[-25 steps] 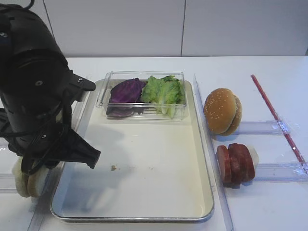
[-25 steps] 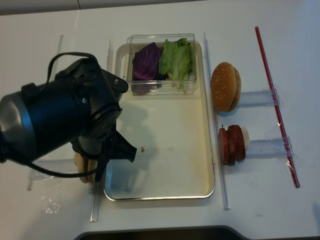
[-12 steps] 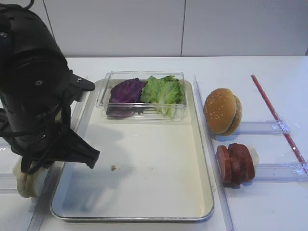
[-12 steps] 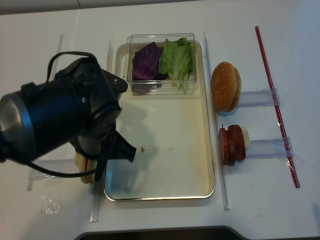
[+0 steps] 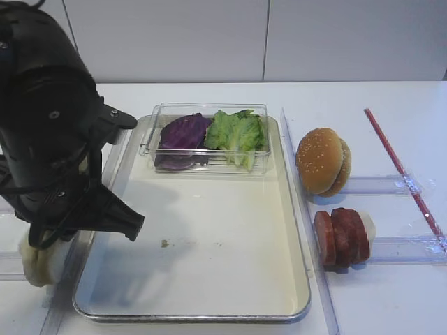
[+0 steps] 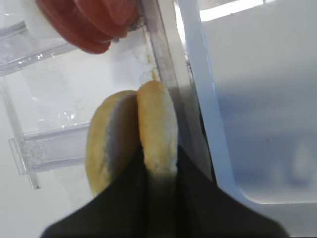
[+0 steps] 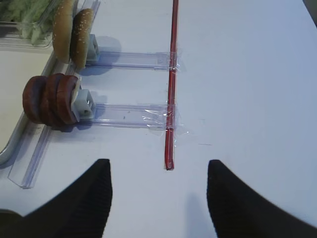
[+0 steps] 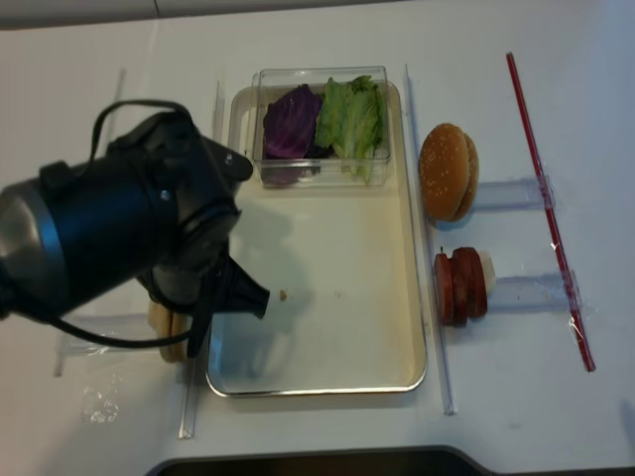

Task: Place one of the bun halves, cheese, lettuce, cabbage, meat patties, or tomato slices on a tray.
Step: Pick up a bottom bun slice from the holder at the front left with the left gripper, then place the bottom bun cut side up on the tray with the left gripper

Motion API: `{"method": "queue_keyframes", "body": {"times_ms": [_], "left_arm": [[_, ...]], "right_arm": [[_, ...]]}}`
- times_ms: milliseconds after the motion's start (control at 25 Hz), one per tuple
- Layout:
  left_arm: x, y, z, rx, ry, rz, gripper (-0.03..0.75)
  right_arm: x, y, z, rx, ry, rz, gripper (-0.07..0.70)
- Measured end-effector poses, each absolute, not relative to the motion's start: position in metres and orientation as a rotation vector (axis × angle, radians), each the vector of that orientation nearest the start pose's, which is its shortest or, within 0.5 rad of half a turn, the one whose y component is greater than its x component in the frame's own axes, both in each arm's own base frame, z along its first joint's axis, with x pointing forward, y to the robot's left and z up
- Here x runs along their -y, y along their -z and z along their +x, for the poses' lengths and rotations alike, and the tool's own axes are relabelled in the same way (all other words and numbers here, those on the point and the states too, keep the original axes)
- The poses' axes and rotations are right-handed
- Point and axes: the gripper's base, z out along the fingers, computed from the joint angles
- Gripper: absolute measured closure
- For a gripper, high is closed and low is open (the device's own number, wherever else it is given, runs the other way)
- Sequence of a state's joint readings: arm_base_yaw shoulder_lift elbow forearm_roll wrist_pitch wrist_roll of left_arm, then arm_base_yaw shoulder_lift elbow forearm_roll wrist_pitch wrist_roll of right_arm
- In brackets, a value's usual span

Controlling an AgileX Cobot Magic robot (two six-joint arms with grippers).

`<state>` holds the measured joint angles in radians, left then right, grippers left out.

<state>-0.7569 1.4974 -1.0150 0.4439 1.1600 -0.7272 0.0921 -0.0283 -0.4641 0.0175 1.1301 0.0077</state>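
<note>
My left tool (image 6: 157,171) is clamped on one bun half (image 6: 157,126), fingers pinching it edge-on, and a second bun half (image 6: 106,141) stands pressed against it at nine o'clock. In the high view the pair (image 5: 38,262) sits at the desk's (image 5: 377,300) far left, just outside the tray's (image 5: 297,307) left rim, mostly hidden under my arm.

Up at twelve o'clock of my left tool, red tomato slices (image 6: 84,22) stand on a clear plastic rail (image 6: 49,148). The tray's metal rim runs right beside the gripped bun at three o'clock, cream floor opening beyond it.

On the tray's far end, a clear plastic box (image 5: 206,139) holds purple cabbage (image 5: 183,131) and frilly lettuce (image 5: 237,132). A small crumb (image 5: 165,243) lies on the tray floor, with wide bare floor around it.

Right of the tray: a sesame bun (image 5: 321,160) on edge, and nearer, the meat patties (image 5: 341,239) stacked on their rail. A red rod (image 7: 172,79) is taped across the rails.

My right tool (image 7: 158,196) hovers with fingers apart over bare desk, the rod's end at twelve o'clock.
</note>
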Motion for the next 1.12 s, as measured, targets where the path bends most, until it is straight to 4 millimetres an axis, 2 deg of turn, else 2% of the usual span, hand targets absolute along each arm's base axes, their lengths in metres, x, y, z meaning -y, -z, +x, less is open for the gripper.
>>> {"method": "queue_keyframes", "body": {"times_ms": [240, 320, 680, 920, 1120], "left_arm": [[0.156, -0.286, 0.217, -2.74, -0.319, 0.253, 0.617], [0.156, -0.293, 0.218, -2.724, -0.299, 0.25, 0.618], [0.16, -0.296, 0.219, -2.711, -0.238, 0.287, 0.622], [0.185, -0.296, 0.219, -2.669, 0.118, 0.39, 0.623], [0.199, -0.299, 0.218, -2.623, 0.324, 0.449, 0.624]], "right_arm": [[-0.001, -0.262, -0.008, -2.12, -0.08, -0.091, 0.169], [-0.001, -0.262, -0.008, -2.12, -0.08, -0.091, 0.169], [-0.001, -0.262, -0.008, -2.12, -0.08, -0.091, 0.169], [-0.001, -0.262, -0.008, -2.12, -0.08, -0.091, 0.169], [-0.001, -0.262, -0.008, -2.12, -0.08, -0.091, 0.169]]}}
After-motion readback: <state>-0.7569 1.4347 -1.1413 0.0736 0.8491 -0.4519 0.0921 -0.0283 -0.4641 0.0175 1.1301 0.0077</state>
